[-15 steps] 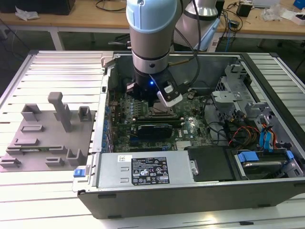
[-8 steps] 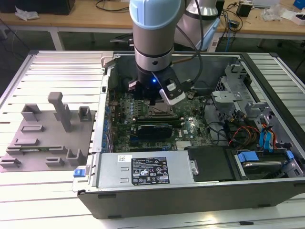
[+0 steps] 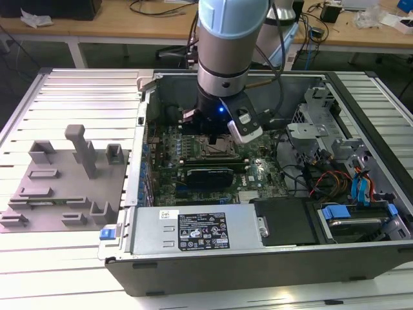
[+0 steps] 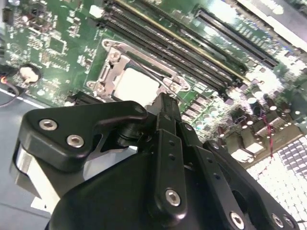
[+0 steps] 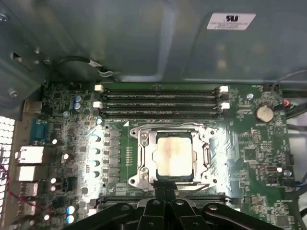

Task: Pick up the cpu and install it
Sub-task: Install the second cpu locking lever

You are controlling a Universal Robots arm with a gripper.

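The cpu (image 5: pixel 174 155) lies in the socket (image 5: pixel 144 152) mid-motherboard; the gripper (image 5: pixel 165 191) hovers beside it, fingers together, holding nothing. Seating flat matters most.

The arm (image 3: pixel 231 48) comes down almost vertical from 12 o'clock in the exterior view. The gripper (image 4: pixel 165 103) points straight down, and its black fingers (image 5: pixel 165 194) are pressed together.
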